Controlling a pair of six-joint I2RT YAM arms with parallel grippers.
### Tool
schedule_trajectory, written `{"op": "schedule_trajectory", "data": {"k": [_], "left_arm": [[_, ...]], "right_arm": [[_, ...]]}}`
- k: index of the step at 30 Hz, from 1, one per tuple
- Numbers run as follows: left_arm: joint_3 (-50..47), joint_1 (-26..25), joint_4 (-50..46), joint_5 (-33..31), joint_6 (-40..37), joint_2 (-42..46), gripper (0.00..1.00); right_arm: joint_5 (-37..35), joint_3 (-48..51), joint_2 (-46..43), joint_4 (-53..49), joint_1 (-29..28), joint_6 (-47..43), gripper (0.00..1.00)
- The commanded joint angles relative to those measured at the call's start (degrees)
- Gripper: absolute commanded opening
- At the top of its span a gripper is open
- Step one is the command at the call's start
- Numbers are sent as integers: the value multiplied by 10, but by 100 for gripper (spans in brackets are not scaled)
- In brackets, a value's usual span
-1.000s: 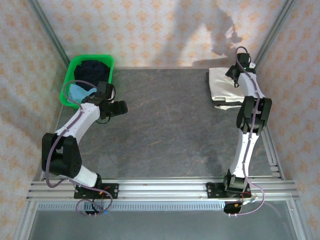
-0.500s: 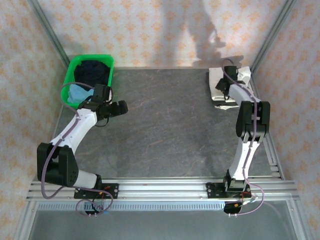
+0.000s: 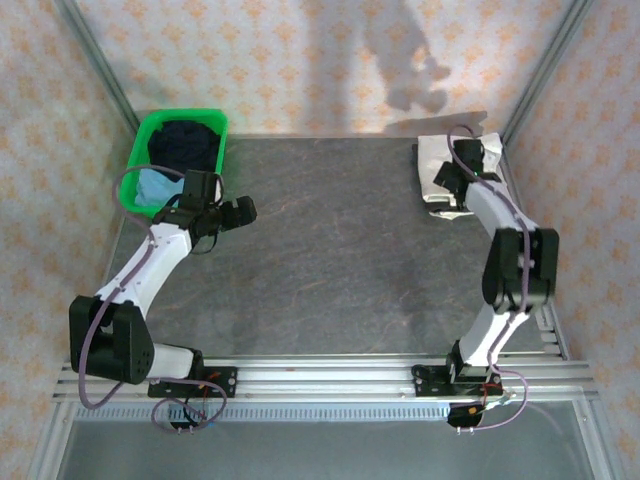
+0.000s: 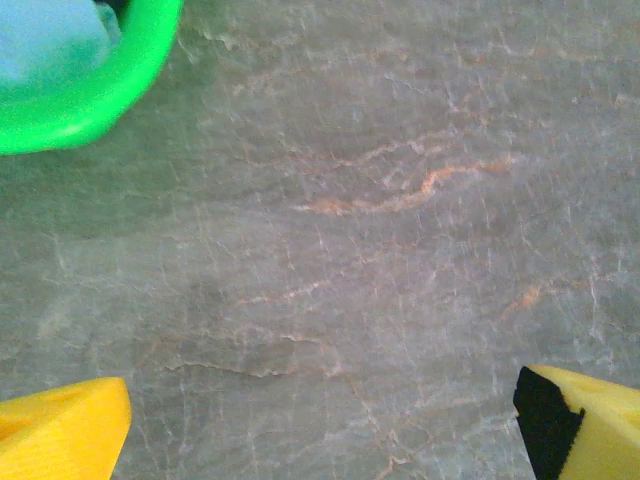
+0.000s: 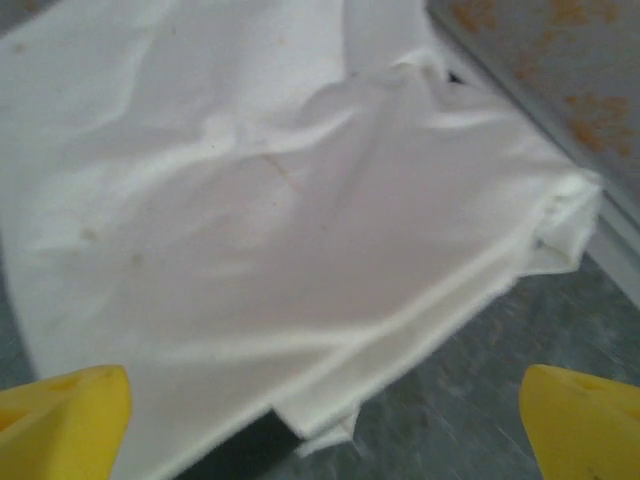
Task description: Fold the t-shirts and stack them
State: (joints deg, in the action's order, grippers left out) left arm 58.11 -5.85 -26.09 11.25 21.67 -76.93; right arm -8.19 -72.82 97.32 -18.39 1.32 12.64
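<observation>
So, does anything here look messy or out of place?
Slightly. The folded off-white shirt in the far right corner is wrinkled, its layers uneven, with one corner bunched. The light blue shirt and dark shirt lie crumpled in the green basket.

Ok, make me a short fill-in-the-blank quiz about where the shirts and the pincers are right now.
The light blue cloth t-shirt lies in the ___ plastic basket.
The folded off-white cloth t-shirt sits at the far ___ corner of the grey stone-patterned table.
The left pincer hangs over bare tabletop with its jaws ___.
Missing words: green, right, open.
</observation>
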Motion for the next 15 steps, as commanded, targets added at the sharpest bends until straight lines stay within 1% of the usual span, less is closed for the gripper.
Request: {"op": "schedule_trajectory", "data": {"k": [1, 3, 4, 5, 7, 8, 9, 11, 12, 13, 15], "left_arm": [[-34, 7, 75, -94, 17, 52, 100], [-75, 7, 140, -156, 1, 84, 100], [-106, 7, 184, -179, -18, 99, 100], [-131, 7, 227, -191, -38, 108, 100], [-168, 7, 275, -232, -80, 103, 100], [-177, 7, 290, -237, -104, 93, 100], [-183, 7, 303, -243, -120, 78, 100], [-200, 7, 344, -244, -147, 47, 100], [-219, 7, 389, -240, -170, 31, 100], [-243, 8, 447, -240, -184, 15, 100], [-244, 13, 458, -228, -203, -4, 100]], "right_arm": [[-19, 102, -125, 71, -3, 12, 99], [-17, 191, -202, 140, -7, 8, 99], [0, 247, -243, 197, -8, -12, 99], [1, 302, -272, 251, -11, -21, 99], [19, 413, -311, 372, -13, -62, 99], [41, 441, -312, 395, -15, -88, 99], [52, 450, -306, 384, -16, -117, 99], [27, 438, -271, 340, -17, -130, 99], [16, 434, -254, 338, -17, -131, 99], [17, 444, -236, 375, -17, -129, 99], [34, 463, -202, 451, -18, -130, 99]]}}
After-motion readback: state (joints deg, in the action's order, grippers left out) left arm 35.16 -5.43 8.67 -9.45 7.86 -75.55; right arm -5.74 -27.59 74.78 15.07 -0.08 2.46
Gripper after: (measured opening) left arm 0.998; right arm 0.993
